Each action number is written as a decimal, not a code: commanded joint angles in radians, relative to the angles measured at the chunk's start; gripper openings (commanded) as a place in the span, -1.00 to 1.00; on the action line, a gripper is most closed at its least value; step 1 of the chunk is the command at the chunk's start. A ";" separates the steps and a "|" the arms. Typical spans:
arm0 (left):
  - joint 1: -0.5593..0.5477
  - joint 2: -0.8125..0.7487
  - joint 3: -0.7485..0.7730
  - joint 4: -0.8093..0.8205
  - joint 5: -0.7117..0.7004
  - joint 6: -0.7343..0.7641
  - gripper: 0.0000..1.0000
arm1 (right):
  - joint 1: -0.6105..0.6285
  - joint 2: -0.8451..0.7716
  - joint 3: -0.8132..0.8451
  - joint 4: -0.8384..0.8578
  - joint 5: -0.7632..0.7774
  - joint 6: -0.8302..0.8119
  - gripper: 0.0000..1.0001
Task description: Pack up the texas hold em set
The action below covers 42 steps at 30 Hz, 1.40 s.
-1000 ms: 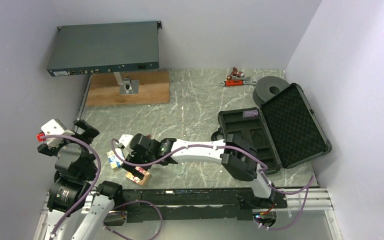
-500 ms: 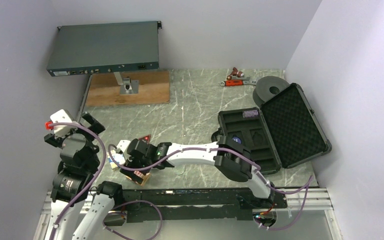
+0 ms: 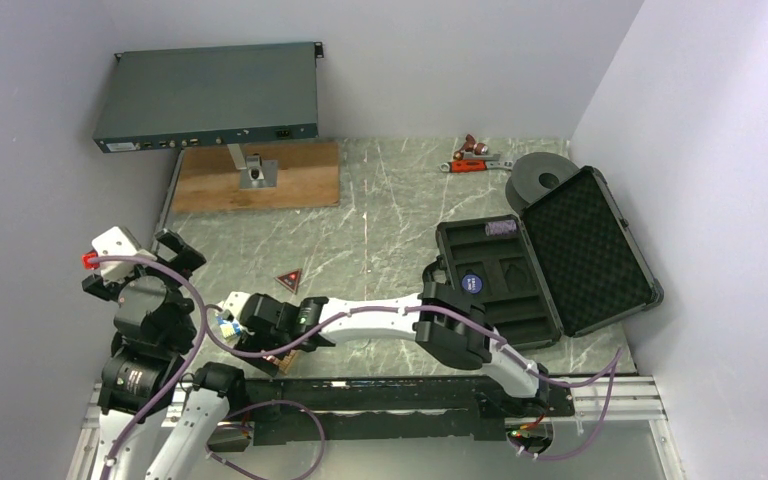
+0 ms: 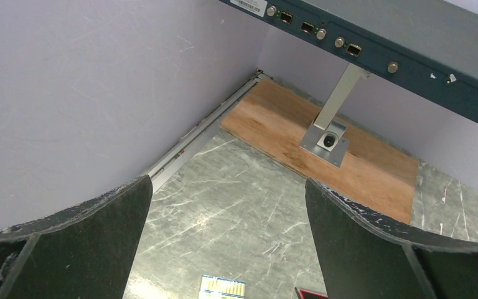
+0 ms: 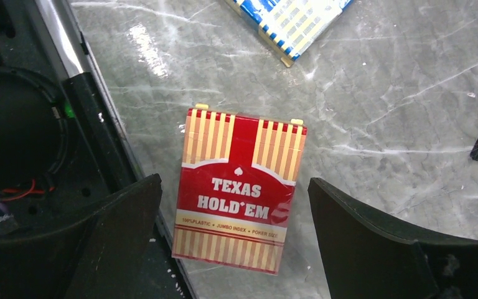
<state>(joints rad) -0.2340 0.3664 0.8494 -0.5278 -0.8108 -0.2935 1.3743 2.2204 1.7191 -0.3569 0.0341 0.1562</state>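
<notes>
The black foam-lined case (image 3: 588, 250) lies open at the right, with the purple chip stack (image 3: 501, 229) and the blue disc (image 3: 473, 283) in its tray. My right gripper (image 3: 265, 347) is open and hovers over the red card box (image 5: 239, 156), which lies flat at the table's near edge between the two fingers of the right gripper (image 5: 233, 182), untouched. The blue-white card box (image 3: 226, 325) lies just beyond it (image 5: 292, 18). The red triangle (image 3: 288, 280) lies on the table. My left gripper (image 3: 178, 252) is open and empty, raised at the left (image 4: 227, 187). No clear disc shows.
A grey rack unit (image 3: 208, 95) stands on a post over a wooden board (image 3: 260, 180) at the back left. A red-handled tool (image 3: 475, 158) and a black spool (image 3: 540, 178) lie at the back right. The black front rail (image 5: 106, 143) runs beside the red card box.
My right arm has shifted slightly nearer the front edge, over the red card box, uncovering the red triangle and the blue disc. The left wrist shifted slightly.
</notes>
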 commanded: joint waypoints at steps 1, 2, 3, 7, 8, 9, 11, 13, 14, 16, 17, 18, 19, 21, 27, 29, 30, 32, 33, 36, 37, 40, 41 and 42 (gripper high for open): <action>0.005 -0.017 0.022 0.018 -0.021 -0.003 0.99 | 0.014 0.024 0.060 -0.031 0.072 0.006 0.81; 0.005 -0.020 0.021 0.018 -0.020 -0.003 0.99 | 0.015 0.028 0.064 -0.035 0.078 0.004 0.80; 0.005 -0.021 0.020 0.019 -0.022 -0.003 0.99 | 0.017 0.031 0.066 -0.038 0.082 0.005 0.80; 0.005 -0.024 0.020 0.019 -0.025 -0.001 0.99 | 0.019 0.040 0.074 -0.047 0.093 0.003 0.78; 0.005 -0.024 0.020 0.019 -0.026 -0.001 0.99 | 0.020 0.041 0.076 -0.050 0.096 0.003 0.77; 0.005 -0.024 0.020 0.020 -0.025 0.000 0.99 | 0.020 0.043 0.078 -0.052 0.098 0.003 0.75; 0.005 -0.022 0.020 0.019 -0.027 0.001 0.99 | 0.020 0.045 0.082 -0.058 0.101 0.001 0.69; 0.005 -0.021 0.020 0.019 -0.030 0.002 0.99 | 0.022 0.050 0.085 -0.063 0.101 -0.002 0.61; 0.005 -0.020 0.019 0.020 -0.031 0.003 0.99 | 0.022 0.053 0.086 -0.065 0.098 -0.003 0.53; 0.005 -0.019 0.017 0.023 -0.038 0.007 0.99 | 0.022 0.060 0.091 -0.075 0.091 -0.008 0.34; 0.005 -0.017 0.015 0.026 -0.043 0.011 0.99 | 0.022 0.063 0.093 -0.080 0.090 -0.012 0.24; 0.005 -0.014 0.013 0.028 -0.047 0.014 0.99 | 0.022 0.064 0.099 -0.085 0.090 -0.015 0.19; 0.005 -0.011 0.013 0.029 -0.049 0.017 0.99 | 0.022 0.065 0.107 -0.092 0.087 -0.020 0.12; 0.005 -0.006 0.012 0.031 -0.046 0.028 0.99 | 0.022 0.067 0.138 -0.113 0.074 -0.032 -0.02; 0.005 -0.007 -0.010 0.081 0.061 0.096 0.99 | 0.019 0.034 0.176 -0.118 0.091 -0.084 -0.17; 0.005 0.005 -0.013 0.095 0.130 0.119 0.99 | 0.008 0.015 0.165 -0.101 0.111 -0.080 -0.18; 0.005 0.015 -0.013 0.100 0.173 0.127 0.99 | 0.001 0.005 0.158 -0.092 0.115 -0.074 -0.18; 0.005 0.048 -0.012 0.110 0.266 0.143 0.99 | -0.015 -0.020 0.136 -0.077 0.120 -0.058 -0.19; 0.005 0.072 -0.009 0.111 0.314 0.145 0.99 | -0.023 -0.032 0.125 -0.075 0.124 -0.046 -0.20; 0.005 0.193 0.051 0.056 0.397 0.137 0.96 | -0.050 -0.074 0.068 -0.061 0.126 -0.008 -0.23; 0.005 0.231 0.068 0.030 0.402 0.128 0.96 | -0.058 -0.084 0.052 -0.060 0.121 0.001 -0.24; 0.005 0.311 0.099 -0.010 0.409 0.118 0.96 | -0.081 -0.099 0.033 -0.073 0.111 0.020 -0.25; 0.005 0.326 0.107 -0.024 0.416 0.115 0.95 | -0.086 -0.099 0.038 -0.083 0.109 0.025 -0.25; 0.006 0.333 0.110 -0.026 0.430 0.118 0.94 | -0.090 -0.099 0.044 -0.091 0.110 0.029 -0.25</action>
<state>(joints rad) -0.2340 0.6624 0.9058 -0.5034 -0.4629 -0.1772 1.3064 2.2070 1.7489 -0.4728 0.1268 0.1455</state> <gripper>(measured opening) 0.980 0.674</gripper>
